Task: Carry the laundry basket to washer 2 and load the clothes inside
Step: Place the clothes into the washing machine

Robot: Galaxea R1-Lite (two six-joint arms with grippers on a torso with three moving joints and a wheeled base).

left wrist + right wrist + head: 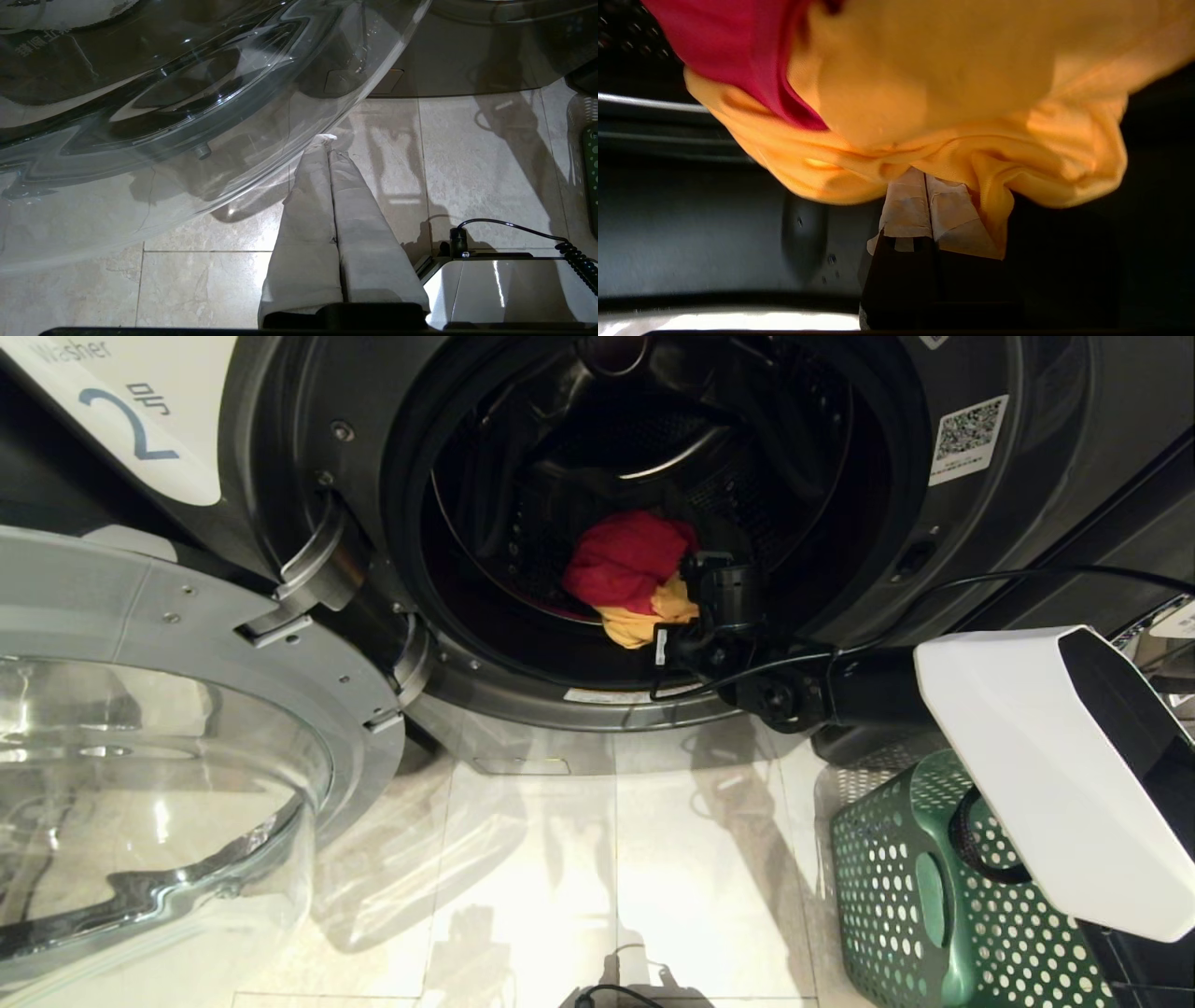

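Inside, washer 2 [280, 448] mouth camera-facing.

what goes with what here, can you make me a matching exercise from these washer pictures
Things:
1. door
2. basket
3. yellow cloth
4. left gripper

States or places:
a. gripped by the right gripper at the drum mouth
b. swung open, left of the washer
c. shut, holding nothing, over the floor
d. on the floor, right of the washer

Pairs: 1-b, 2-d, 3-a, 4-c

We see a shiny floor [523, 859] of big pale tiles with thin lines between them. Light and soft dark shadows lie on it.
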